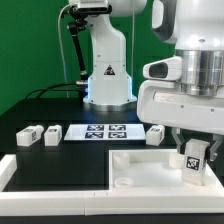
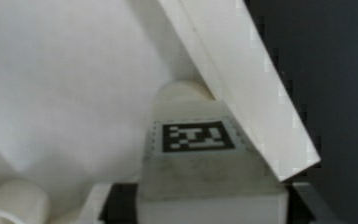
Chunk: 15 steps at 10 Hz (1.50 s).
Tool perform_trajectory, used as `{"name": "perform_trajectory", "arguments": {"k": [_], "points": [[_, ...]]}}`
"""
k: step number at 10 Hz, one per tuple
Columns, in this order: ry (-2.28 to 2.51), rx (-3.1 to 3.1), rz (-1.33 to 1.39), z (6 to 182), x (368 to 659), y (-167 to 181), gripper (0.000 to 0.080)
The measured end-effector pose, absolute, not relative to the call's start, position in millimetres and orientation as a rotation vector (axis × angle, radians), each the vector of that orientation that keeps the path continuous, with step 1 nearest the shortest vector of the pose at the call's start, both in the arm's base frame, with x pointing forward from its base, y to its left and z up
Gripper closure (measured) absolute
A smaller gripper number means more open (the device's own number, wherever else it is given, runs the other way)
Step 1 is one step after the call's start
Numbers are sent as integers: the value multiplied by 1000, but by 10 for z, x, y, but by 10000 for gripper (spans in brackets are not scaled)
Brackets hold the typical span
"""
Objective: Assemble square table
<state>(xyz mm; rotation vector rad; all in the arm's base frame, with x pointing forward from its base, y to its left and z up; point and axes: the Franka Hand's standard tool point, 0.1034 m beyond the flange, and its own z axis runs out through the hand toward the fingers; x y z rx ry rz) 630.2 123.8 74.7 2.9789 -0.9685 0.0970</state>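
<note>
You have a black table [image 1: 25, 115] before a green wall [image 1: 30, 50], with the white plastic tray-like square top [image 1: 135, 168] lying on it. Over that tray the jaws clamp one stubby white tagged leg [image 1: 193, 160]; three more legs [image 1: 52, 133] lie near the marker board [image 1: 100, 131].

And there's the arm [image 1: 108, 50] — glossy white shells all over, rounded and chunky, with a silver band at the joint up top. A small dark triangular mark [image 1: 108, 72] sits on the pedestal, and a pale blue glow rings its foot. A black cable [image 1: 71, 45] runs along its side on the exterior view's left. Nearer the camera, the wrist housing [image 1: 182, 98] is smooth white above a grey collar [image 1: 208, 72] — and the gripper [image 1: 192, 158] body is boxy and white.
</note>
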Motion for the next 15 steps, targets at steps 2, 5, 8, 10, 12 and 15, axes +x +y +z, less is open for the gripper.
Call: {"name": "perform_trajectory", "arguments": {"k": [2, 5, 8, 10, 12, 15], "points": [[-1369, 2849, 121, 720, 6312, 1164, 507], [-2102, 2483, 27, 709, 6297, 1147, 506], [-2400, 2276, -21, 696, 6285, 1161, 493], [-2355, 2323, -18, 697, 6285, 1171, 307], [-1839, 2754, 54, 791, 6385, 1227, 202], [-1456, 2970, 109, 772, 6392, 1194, 152]]}}
